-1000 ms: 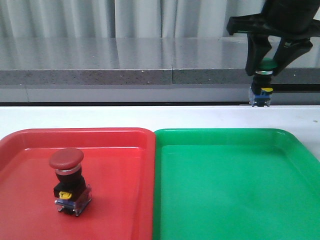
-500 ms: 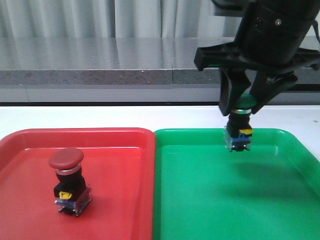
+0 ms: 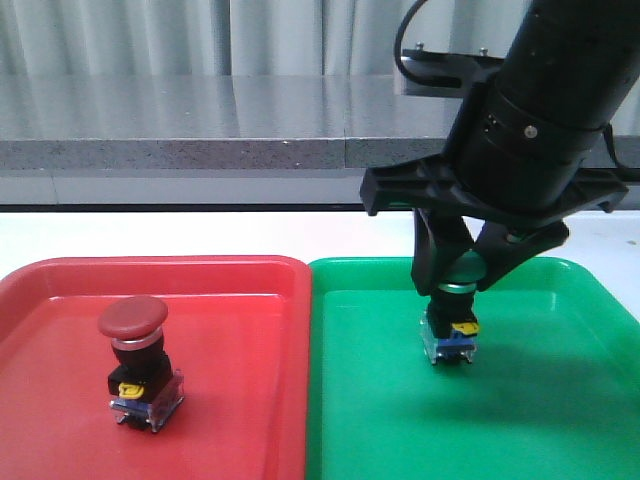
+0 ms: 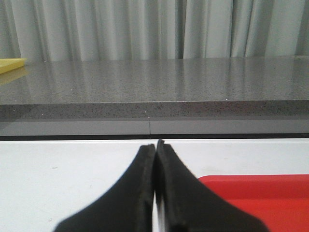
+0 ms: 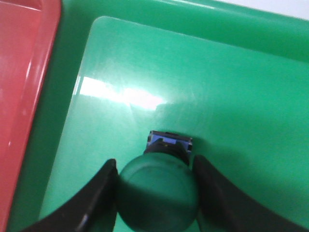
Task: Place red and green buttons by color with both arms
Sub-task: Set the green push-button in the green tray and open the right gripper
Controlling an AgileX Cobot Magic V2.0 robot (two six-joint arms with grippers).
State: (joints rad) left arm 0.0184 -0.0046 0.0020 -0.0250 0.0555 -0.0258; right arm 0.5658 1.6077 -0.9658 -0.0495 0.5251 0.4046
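The red button (image 3: 137,362) stands upright in the red tray (image 3: 240,290), towards its left front. My right gripper (image 3: 462,277) is shut on the cap of the green button (image 3: 452,330) and holds it upright over the green tray (image 3: 560,330), its base at or just above the tray floor. In the right wrist view the two fingers clamp the round green cap (image 5: 158,195), with the blue base (image 5: 170,140) below it. My left gripper (image 4: 156,145) is shut and empty over the white table, left of the red tray's corner (image 4: 260,193). The left arm is out of the front view.
The red and green trays lie side by side, touching at the middle. The white table (image 3: 200,232) runs behind them to a grey stone ledge (image 3: 200,150) and curtains. A yellow thing (image 4: 10,65) lies on the ledge.
My right gripper has carried the green button from in front of the ledge at the back right down and leftwards into the green tray. The red button has not moved.
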